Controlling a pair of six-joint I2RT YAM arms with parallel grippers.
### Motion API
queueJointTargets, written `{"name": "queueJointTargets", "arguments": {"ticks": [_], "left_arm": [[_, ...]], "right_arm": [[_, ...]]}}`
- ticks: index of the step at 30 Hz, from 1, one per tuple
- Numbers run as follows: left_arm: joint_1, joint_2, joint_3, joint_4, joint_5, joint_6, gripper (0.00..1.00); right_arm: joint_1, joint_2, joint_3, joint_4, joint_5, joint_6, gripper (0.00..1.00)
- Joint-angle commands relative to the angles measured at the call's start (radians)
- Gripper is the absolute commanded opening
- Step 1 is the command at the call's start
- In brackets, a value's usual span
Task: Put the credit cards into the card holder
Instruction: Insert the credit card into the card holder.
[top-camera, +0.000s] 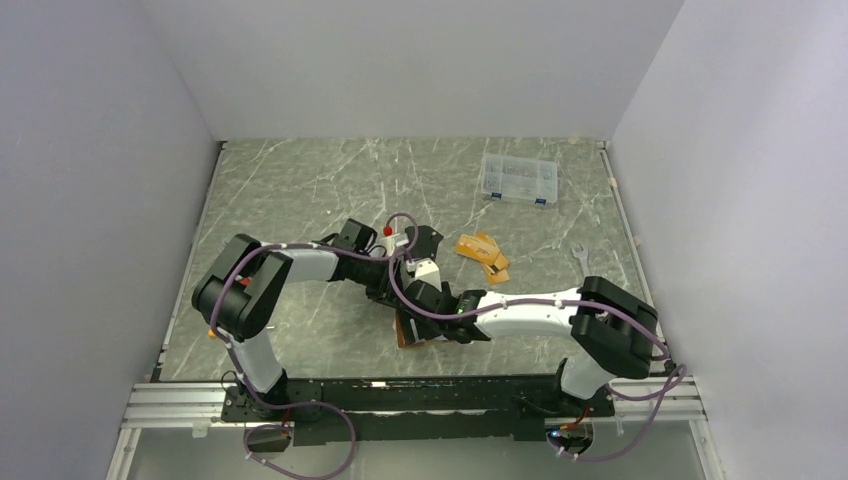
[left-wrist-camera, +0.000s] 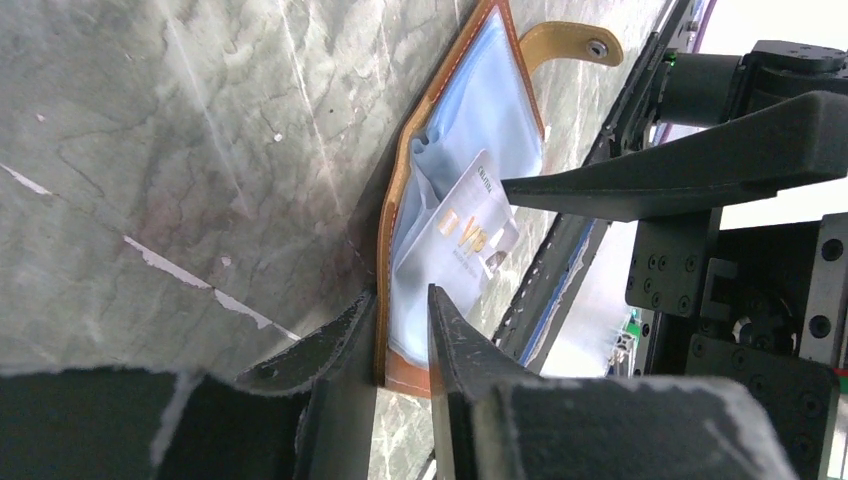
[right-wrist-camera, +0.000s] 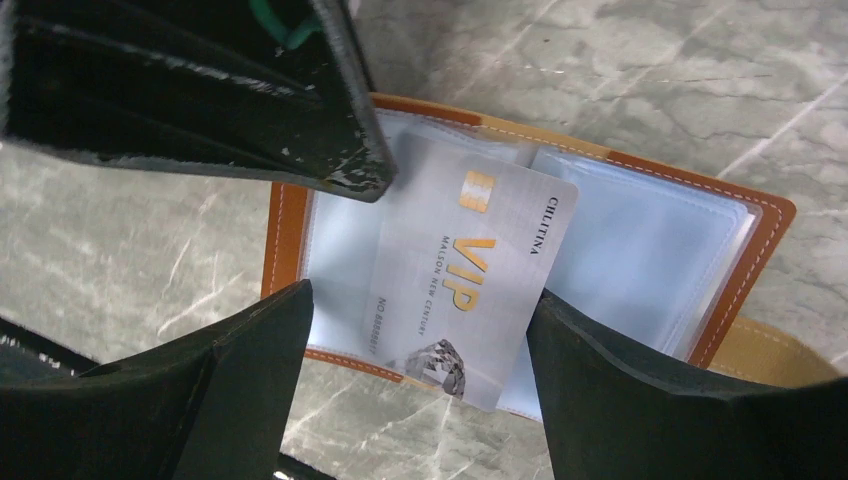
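Note:
The tan leather card holder (right-wrist-camera: 285, 235) lies open on the marble table, its clear pockets facing up and its snap tab (left-wrist-camera: 570, 40) spread out. A silver-grey VIP credit card (right-wrist-camera: 470, 270) sits tilted and partly in a pocket, with its lower end past the holder's edge. My right gripper (right-wrist-camera: 415, 305) is open and straddles the card without holding it. My left gripper (left-wrist-camera: 402, 300) is slightly open around the holder's edge (left-wrist-camera: 385, 240). The card also shows in the left wrist view (left-wrist-camera: 460, 225). Several orange-gold cards (top-camera: 483, 255) lie further back. Black cards are not in view.
A clear plastic compartment box (top-camera: 518, 180) stands at the back right. A small wrench (top-camera: 583, 258) lies right of the orange cards. Both arms meet over the holder (top-camera: 404, 336) near the front rail. The right finger (left-wrist-camera: 680, 165) hangs close over the wallet.

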Motion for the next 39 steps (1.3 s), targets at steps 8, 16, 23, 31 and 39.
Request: {"name": "queueJointTargets", "arguments": {"ticks": [8,16,23,31,39], "left_arm": [[-0.003,-0.027,-0.03,0.095,0.073,-0.051,0.33],[-0.005,-0.034,-0.038,0.127,0.095,-0.063,0.33],[-0.003,-0.032,-0.033,0.121,0.088,-0.059,0.28],[-0.001,-0.036,-0.023,0.074,0.059,-0.029,0.24],[-0.002,-0.034,-0.015,0.052,0.037,-0.013,0.24]], "right_arm": [[0.011,-0.004,0.027,0.019,-0.128,-0.082,0.8],[-0.006,0.001,0.015,0.017,-0.119,-0.075,0.8],[-0.099,-0.201,-0.167,0.228,-0.282,-0.054,0.8],[-0.178,-0.255,-0.2,0.242,-0.334,-0.056,0.64],[-0.199,-0.274,-0.281,0.233,-0.307,0.008,0.19]]}}
